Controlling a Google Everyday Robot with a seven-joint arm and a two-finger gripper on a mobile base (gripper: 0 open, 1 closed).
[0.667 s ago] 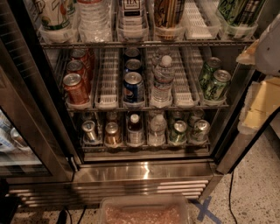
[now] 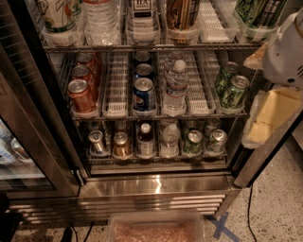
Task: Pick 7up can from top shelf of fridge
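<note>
The fridge stands open before me, with a dark frame and a steel base. The top shelf runs along the upper edge of the view and carries clear tubs. In its far-left tub stands a tall whitish can with green and red print, the 7up can; its top is cut off by the frame. My gripper hangs at the right edge, a white arm body over pale yellow fingers, just outside the fridge's right post. It is level with the middle rack, well right of and below the 7up can.
Also on the top shelf are water bottles, a dark can and a green can. The middle rack holds red cans, a Pepsi can, a water bottle and green cans. The glass door is shut at left. A plastic tub lies on the floor.
Almost nothing differs. The arm at the right edge has shifted very slightly; the cans and bottles have not moved.
</note>
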